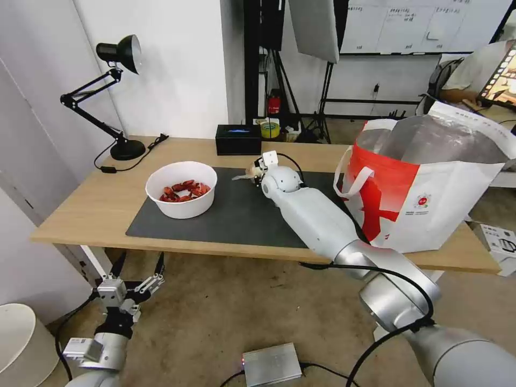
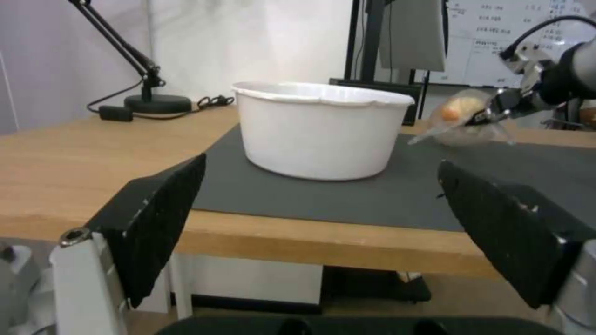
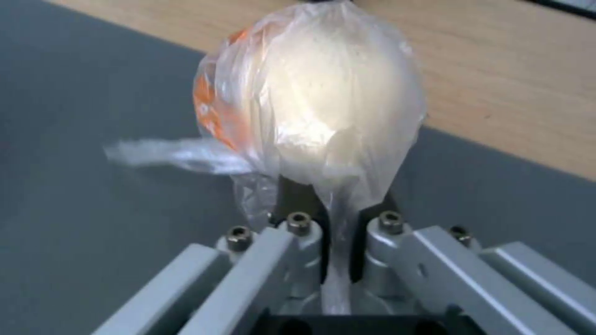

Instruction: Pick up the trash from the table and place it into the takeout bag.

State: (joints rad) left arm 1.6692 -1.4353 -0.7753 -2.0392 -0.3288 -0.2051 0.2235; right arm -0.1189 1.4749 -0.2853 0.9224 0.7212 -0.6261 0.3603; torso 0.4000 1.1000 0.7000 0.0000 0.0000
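My right gripper (image 3: 337, 204) is shut on the clear bag with the cream bun (image 3: 323, 107), pinching the plastic at its near end and holding it just above the dark grey mat (image 1: 236, 215). From the head the same bun bag (image 1: 248, 173) shows small beyond the right wrist, and from the left wrist it (image 2: 463, 116) hangs in the right gripper (image 2: 491, 114). A white bowl of red shells (image 1: 181, 189) stands on the mat's left part. The takeout bag (image 1: 430, 188) stands open on the table's right end. My left gripper (image 1: 138, 275) hangs open in front of the table's front edge, facing the bowl (image 2: 320, 130).
A black tissue box (image 1: 238, 139) sits at the table's far edge, a black desk lamp (image 1: 115, 102) at the far left corner. A white bin (image 1: 21, 344) stands on the floor at left and a grey metal box (image 1: 271, 364) lies on the floor in front.
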